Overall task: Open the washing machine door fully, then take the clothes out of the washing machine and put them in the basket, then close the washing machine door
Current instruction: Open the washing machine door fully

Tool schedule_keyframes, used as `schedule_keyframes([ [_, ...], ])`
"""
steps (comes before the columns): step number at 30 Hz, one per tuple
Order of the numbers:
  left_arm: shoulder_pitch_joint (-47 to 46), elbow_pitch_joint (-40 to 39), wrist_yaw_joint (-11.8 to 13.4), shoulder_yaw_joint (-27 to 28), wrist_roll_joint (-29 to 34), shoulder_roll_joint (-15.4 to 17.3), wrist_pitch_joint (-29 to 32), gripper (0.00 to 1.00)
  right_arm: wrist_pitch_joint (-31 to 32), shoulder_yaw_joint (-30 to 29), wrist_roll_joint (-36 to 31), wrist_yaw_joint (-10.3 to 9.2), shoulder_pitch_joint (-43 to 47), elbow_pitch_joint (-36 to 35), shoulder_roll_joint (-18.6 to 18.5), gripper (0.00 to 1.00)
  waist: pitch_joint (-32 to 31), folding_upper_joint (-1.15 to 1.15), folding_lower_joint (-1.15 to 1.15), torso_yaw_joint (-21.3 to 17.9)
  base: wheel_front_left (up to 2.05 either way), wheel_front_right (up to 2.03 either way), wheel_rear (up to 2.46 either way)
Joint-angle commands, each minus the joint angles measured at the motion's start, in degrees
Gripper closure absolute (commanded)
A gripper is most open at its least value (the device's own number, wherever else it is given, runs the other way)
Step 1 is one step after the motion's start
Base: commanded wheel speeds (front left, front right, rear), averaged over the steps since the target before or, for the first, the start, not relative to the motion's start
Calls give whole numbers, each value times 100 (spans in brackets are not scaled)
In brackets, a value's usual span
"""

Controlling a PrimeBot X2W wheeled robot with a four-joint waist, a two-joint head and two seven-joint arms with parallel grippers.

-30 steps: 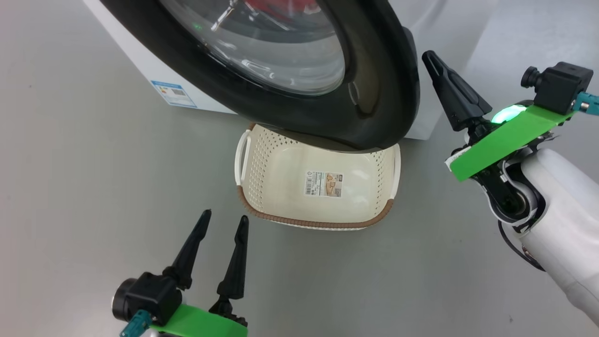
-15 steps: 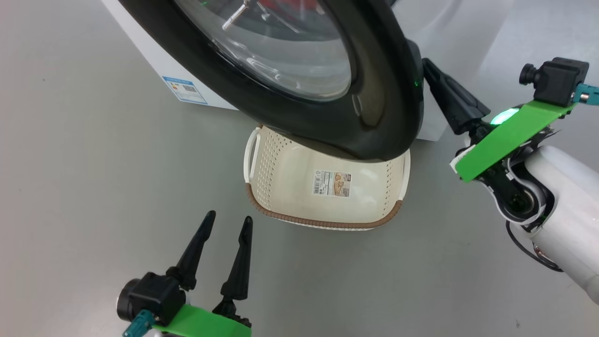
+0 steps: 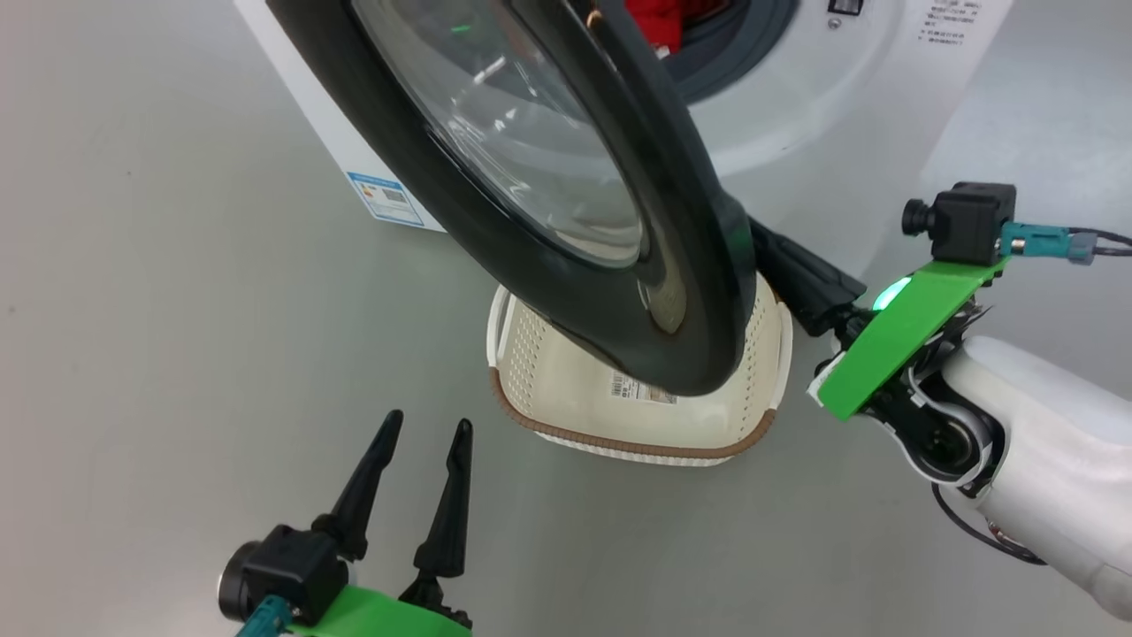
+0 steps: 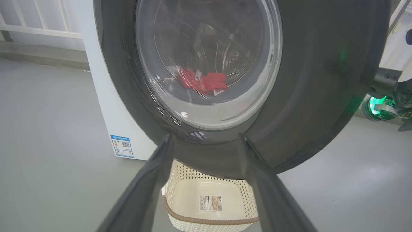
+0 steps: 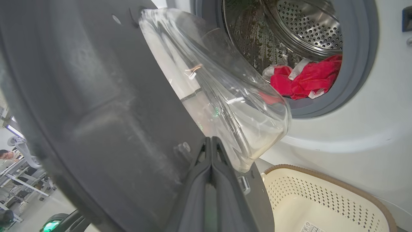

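The washing machine door [image 3: 690, 292], black-rimmed with a clear glass bowl [image 3: 531, 159], stands partly open and hangs over the basket [image 3: 548, 372]. My right gripper [image 3: 769, 243] is shut, with its tips behind the door's free edge. In the right wrist view the shut gripper [image 5: 211, 139] rests against the door's inner face beside the glass. Red clothes [image 5: 309, 79] lie in the steel drum of the white washing machine [image 3: 796, 115]. My left gripper [image 3: 428, 420] is open and holds nothing, on the near side of the basket. The left wrist view shows the clothes [image 4: 202, 82] through the glass.
Grey floor surrounds the machine and the cream basket [image 5: 322, 193]. A blue label [image 3: 385, 196] sits low on the machine's side. A person [image 5: 4, 154] and some frames appear far off in the right wrist view. White railings [image 4: 38, 19] stand behind the machine.
The door has swung wider, uncovering the drum opening and red clothes. My shut right gripper moved in behind the door's edge. The head view has also shifted. The left gripper kept still.
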Motion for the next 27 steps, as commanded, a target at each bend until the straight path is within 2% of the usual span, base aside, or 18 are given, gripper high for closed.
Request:
schedule_keyframes([
  [1,76,-102,45,225,-15,52,-70,0,-26,107,67,40,225,-183,119,100,-127,0,0,123,0,0,0],
  [27,550,87,89,322,81,52,-70,0,-35,917,280,40,607,-419,559,100,-746,0,0,1109,0,0,0],
])
